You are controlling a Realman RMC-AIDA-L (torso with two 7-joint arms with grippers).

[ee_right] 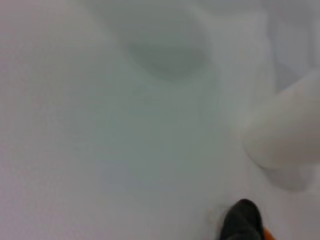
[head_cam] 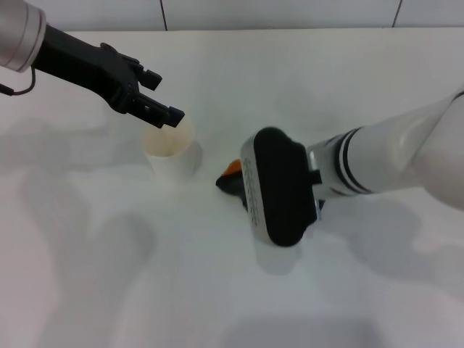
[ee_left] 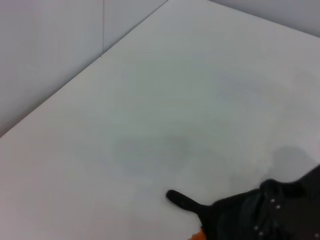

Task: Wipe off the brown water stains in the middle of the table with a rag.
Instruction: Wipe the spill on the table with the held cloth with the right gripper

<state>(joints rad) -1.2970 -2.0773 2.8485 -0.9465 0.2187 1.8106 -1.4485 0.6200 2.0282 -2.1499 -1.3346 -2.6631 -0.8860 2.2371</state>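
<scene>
Rag (head_cam: pixel 230 185) is pressed onto the stain (head_cam: pixel 232 167) mid-table (head_cam: pixel 87 290) under the right gripper (head_cam: pixel 250 190), seemingly for wiping, its clasp unseen, while the left gripper (head_cam: pixel 161 101), fingers apart, is parked over the cup (head_cam: pixel 170 148).

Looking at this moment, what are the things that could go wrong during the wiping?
1. The paper cup stands close beside the brown water stains; a wide sweep of the rag might knock it over.
2. The left gripper hangs just over the cup's rim, so the two arms could meet.
3. The right gripper hides most of the rag from the head view, so stain left on the table may go unnoticed.
</scene>
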